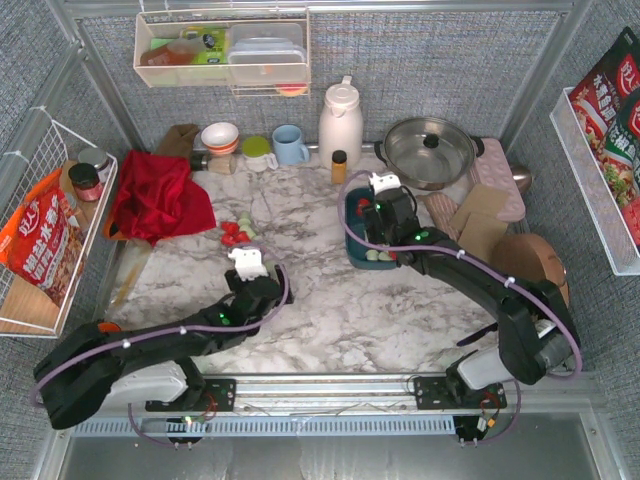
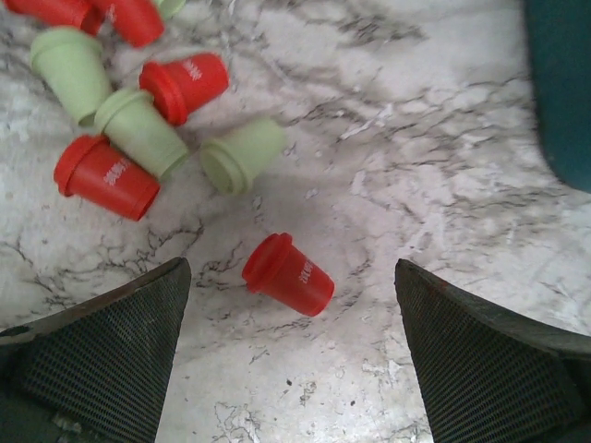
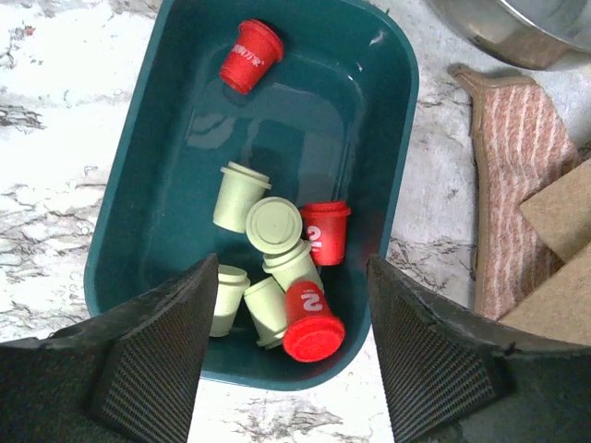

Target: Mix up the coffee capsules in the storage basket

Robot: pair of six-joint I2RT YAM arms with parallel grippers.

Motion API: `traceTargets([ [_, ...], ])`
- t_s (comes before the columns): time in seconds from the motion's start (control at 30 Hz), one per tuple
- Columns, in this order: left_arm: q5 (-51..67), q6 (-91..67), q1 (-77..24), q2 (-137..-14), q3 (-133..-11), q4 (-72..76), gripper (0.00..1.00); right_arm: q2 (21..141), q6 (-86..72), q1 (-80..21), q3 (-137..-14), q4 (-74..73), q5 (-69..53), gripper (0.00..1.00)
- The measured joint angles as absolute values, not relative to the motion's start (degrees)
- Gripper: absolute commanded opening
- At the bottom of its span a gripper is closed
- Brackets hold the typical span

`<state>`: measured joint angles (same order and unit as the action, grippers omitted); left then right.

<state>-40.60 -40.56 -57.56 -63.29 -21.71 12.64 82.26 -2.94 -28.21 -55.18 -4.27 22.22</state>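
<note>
Mixing partly done: some coffee capsules [image 3: 268, 249] are in the storage basket [image 3: 403, 101], and others wait on the table [image 2: 425, 185].

I count about eight capsules in the teal basket, red and green together, most of them at its near end. A loose heap [image 2: 138, 129] of red and green ones lies on the marble, well apart from the basket on its left. The left gripper [image 2: 292, 266] hangs wide open over one lone red capsule [image 2: 288, 275] and touches nothing. The right gripper [image 3: 291, 272] stands open above the basket and seems to hold nothing. I judge the heap is yet to be carried over.
</note>
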Motion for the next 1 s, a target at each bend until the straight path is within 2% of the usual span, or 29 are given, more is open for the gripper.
traceTargets([
  [0.3, -36.9, -52.0, -54.6, -76.4, -30.5, 1.3, 0.98, 80.0, -3.2, -28.0, -54.9, -4.3, 20.4, 0.72],
  [0.53, -38.7, -61.7, -54.7, -86.0, -40.1, -11.4, 0.85, 78.6, -4.4, -28.0, -54.7, -4.5, 17.7, 0.72],
  [0.73, -39.1, -66.1, -54.7, -89.6, -42.1, -16.1, 0.76, 78.6, -4.9, -28.0, -54.7, -5.2, 16.2, 0.72],
  [0.9, -40.1, -69.1, -54.7, -90.2, -42.3, -17.1, 0.57, 78.6, -5.3, -28.0, -54.7, -5.4, 15.6, 0.72],
  [1.0, -40.7, -71.1, -54.7, -90.7, -42.8, -17.8, 0.56, 78.6, -5.5, -28.0, -54.7, -5.5, 14.9, 0.72],
])
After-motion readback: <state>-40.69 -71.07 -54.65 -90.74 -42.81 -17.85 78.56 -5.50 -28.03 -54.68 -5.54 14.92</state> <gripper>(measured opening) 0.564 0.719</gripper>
